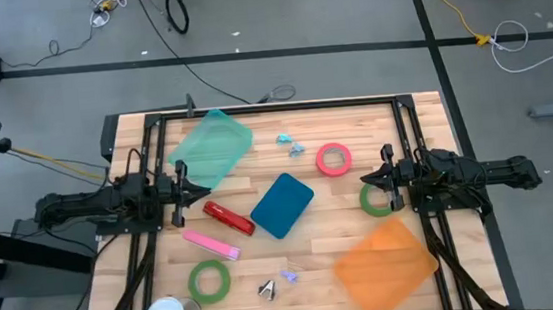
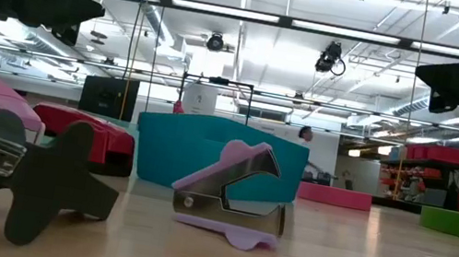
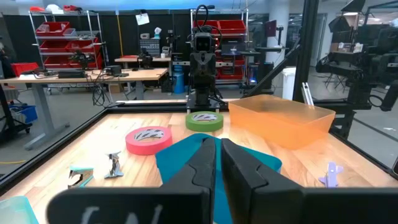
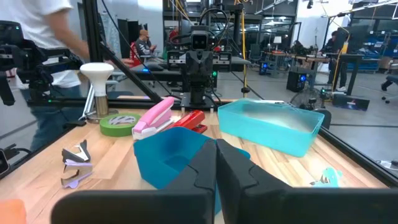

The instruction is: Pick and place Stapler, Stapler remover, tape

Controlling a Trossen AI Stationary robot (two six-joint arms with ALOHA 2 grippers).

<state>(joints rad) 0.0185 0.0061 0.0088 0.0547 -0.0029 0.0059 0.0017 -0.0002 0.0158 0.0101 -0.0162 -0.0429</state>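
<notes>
Both grippers are held closed and empty above the table: the left gripper [image 1: 202, 190] beside the teal bin [image 1: 212, 148], the right gripper [image 1: 367, 179] just by a green tape [image 1: 373, 200].

A slip is likely if the red stapler [image 1: 228, 217] is pinched across its sloped top. The pink stapler [image 1: 210, 244] lies just beside it and could be nudged. The small removers [image 1: 268, 290] [image 1: 290, 273] may skid away when approached.

Between the arms, a blue bin [image 1: 282, 205] blocks a direct reach. An orange bin [image 1: 384, 263], a pink tape [image 1: 334, 158] and a second green tape [image 1: 208, 280] are also noted.
</notes>
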